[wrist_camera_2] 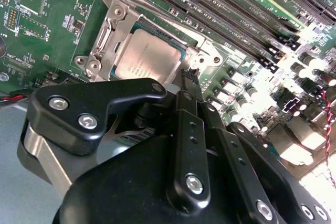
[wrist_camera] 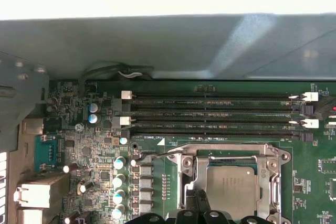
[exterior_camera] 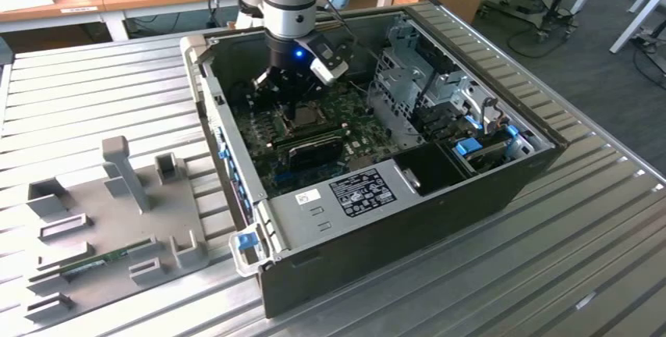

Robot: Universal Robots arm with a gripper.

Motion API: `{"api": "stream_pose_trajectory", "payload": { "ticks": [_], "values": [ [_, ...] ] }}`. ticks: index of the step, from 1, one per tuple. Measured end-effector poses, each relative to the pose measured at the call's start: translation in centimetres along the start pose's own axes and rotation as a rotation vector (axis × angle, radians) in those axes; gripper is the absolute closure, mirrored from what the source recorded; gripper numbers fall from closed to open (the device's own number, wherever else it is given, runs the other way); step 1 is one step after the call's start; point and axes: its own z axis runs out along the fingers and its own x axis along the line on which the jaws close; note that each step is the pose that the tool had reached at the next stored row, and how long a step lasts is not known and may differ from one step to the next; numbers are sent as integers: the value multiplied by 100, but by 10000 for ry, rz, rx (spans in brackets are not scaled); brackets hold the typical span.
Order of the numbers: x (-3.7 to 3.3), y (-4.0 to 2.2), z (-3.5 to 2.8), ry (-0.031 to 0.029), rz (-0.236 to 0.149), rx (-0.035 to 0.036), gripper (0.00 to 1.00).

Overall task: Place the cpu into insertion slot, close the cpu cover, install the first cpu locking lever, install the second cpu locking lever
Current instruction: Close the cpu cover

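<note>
The cpu [wrist_camera_2: 147, 59] [wrist_camera: 231, 187] lies flat in the insertion slot [exterior_camera: 308, 115] on the green board inside the open computer case. The silver cpu cover [wrist_camera_2: 112, 30] [wrist_camera: 200, 174] lies down around it, and the chip's pale face shows through its window. My gripper [wrist_camera_2: 189, 75] [wrist_camera: 197, 201] [exterior_camera: 289, 94] hangs low over the socket with its black fingers together. Their tips are at the edge of the cover frame, beside the chip, and nothing shows between them. A thin wire lever [wrist_camera: 157, 153] runs along one corner of the socket frame.
Long black memory slots [wrist_camera: 210, 114] [wrist_camera_2: 226, 14] run close beside the socket. The case's side wall [wrist_camera: 157, 45] rises just past them. A grey drive cage [exterior_camera: 411, 79] stands on the exterior view's right. A grey fixture plate [exterior_camera: 104, 220] lies on the slatted table.
</note>
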Motion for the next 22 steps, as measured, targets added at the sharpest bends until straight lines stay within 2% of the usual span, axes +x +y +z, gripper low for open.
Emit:
{"api": "stream_pose_trajectory", "payload": {
  "ticks": [4, 10, 22],
  "values": [
    [0, 27, 3, 0, 0, -1, 90],
    [1, 29, 38, 0, 0, 0, 90],
    [1, 29, 54, 1, 0, 0, 90]
  ]
}}
